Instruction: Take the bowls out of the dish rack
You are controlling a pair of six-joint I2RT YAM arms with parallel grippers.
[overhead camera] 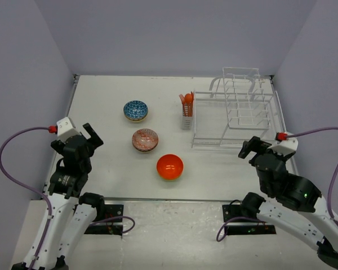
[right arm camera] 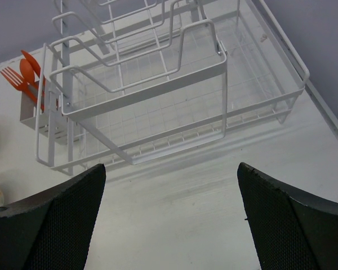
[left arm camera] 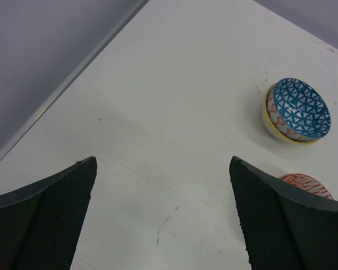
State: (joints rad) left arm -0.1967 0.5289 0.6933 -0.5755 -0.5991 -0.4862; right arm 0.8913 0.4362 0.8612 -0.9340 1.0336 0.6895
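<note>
Three bowls stand out on the white table (overhead camera: 112, 169), well apart from the dish rack (overhead camera: 236, 107). Taking the far wall as twelve, the blue mosaic bowl (overhead camera: 136, 110) sits toward ten o'clock. In the left wrist view it is nested in a yellow-rimmed bowl (left arm camera: 268, 119). The red-brown patterned bowl (overhead camera: 145, 140) is just short of the middle, at five o'clock from the blue one. The orange bowl (overhead camera: 170, 166) lies at five o'clock from that again, nearest the arms.

The white wire rack fills the two o'clock corner, with its taller slotted section at the far end. A utensil holder (overhead camera: 186, 115) with orange utensils (right arm camera: 22, 73) hangs on its nine o'clock side.

The left gripper (overhead camera: 93, 136) hangs at eight o'clock with its jaws spread wide and nothing between them. The right gripper (overhead camera: 250, 147) hangs at four o'clock just before the rack's near edge, also spread wide and holding nothing.
</note>
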